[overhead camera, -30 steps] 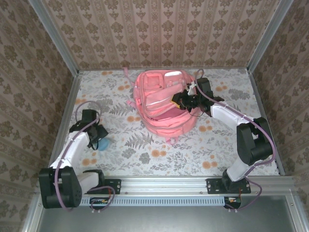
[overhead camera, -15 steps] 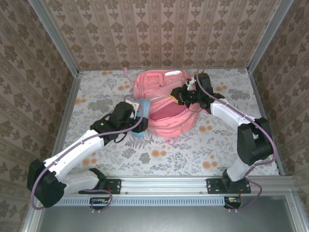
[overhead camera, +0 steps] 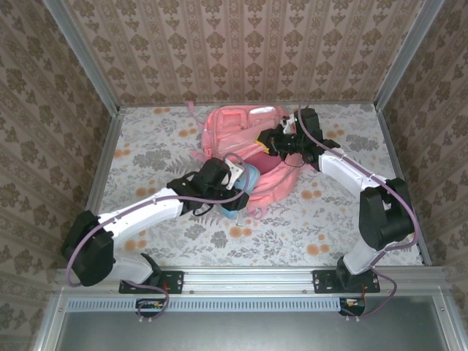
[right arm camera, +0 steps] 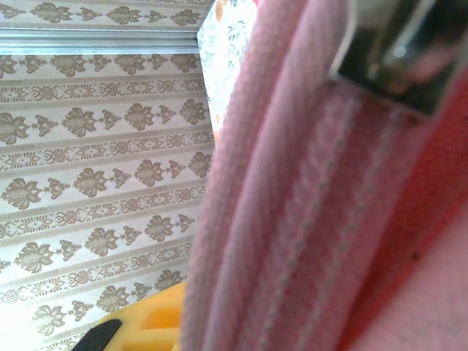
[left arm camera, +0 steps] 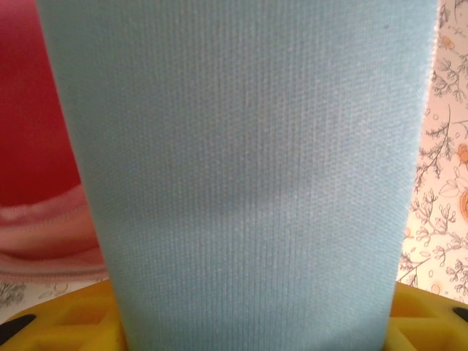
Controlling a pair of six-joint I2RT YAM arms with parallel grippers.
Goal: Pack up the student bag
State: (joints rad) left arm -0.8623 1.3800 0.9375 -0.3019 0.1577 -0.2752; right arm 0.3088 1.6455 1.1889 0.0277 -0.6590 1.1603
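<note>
The pink student bag (overhead camera: 241,142) lies at the back middle of the table, its mouth held open toward the front. My right gripper (overhead camera: 273,144) is shut on the bag's zip edge (right arm camera: 292,219) and holds it up, with a metal zip pull (right arm camera: 395,51) close by. My left gripper (overhead camera: 232,184) is part open around a light-blue fabric item (overhead camera: 248,178), held right at the bag's front opening. That blue fabric (left arm camera: 248,168) fills most of the left wrist view and partly hides the fingertips. The bag's red lining (left arm camera: 29,110) shows to its left.
The floral tablecloth (overhead camera: 307,219) covers the table, with patterned walls on three sides. A pink strap (overhead camera: 191,113) trails off the bag's back left. The left arm stretches across the table's middle toward the bag.
My left arm has carried the light-blue item from the table's left side across to the bag's front opening. The right gripper has lifted the bag's edge a little higher.
</note>
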